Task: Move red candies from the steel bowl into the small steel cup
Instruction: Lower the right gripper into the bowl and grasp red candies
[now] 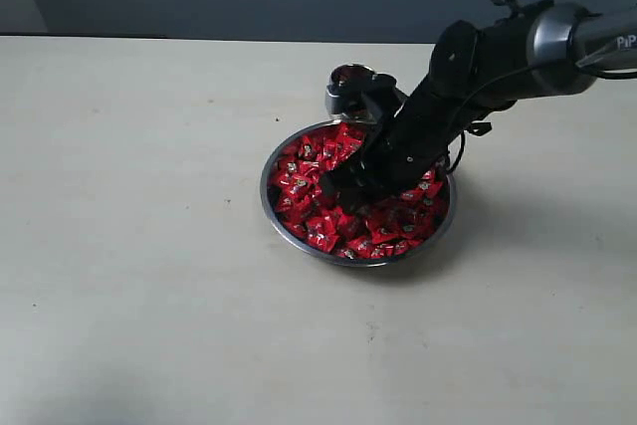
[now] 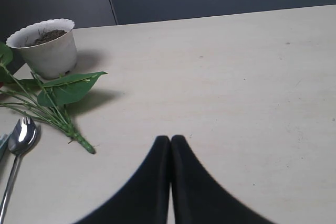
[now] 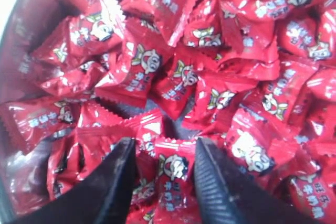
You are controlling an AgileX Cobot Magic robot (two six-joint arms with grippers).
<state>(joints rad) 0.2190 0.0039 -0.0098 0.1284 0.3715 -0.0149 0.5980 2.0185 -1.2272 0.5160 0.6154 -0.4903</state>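
Observation:
The steel bowl (image 1: 267, 196) sits mid-table, heaped with red candies (image 1: 307, 161). Behind it, touching its far rim, stands the small steel cup (image 1: 341, 95), with something red showing inside. My right gripper (image 1: 340, 184) is lowered into the pile. In the right wrist view it (image 3: 164, 148) is open, fingers pushed among the candies, with one red candy (image 3: 173, 170) lying between them; the bowl's wall (image 3: 21, 19) shows at one side. My left gripper (image 2: 170, 139) is shut and empty over bare table, away from the bowl, and does not appear in the exterior view.
Near the left gripper are a white plant pot (image 2: 47, 48), a leafy green stem (image 2: 58, 98) lying flat, and a steel spoon (image 2: 20, 137). The right arm (image 1: 518, 47) reaches in from the right, over the cup's side.

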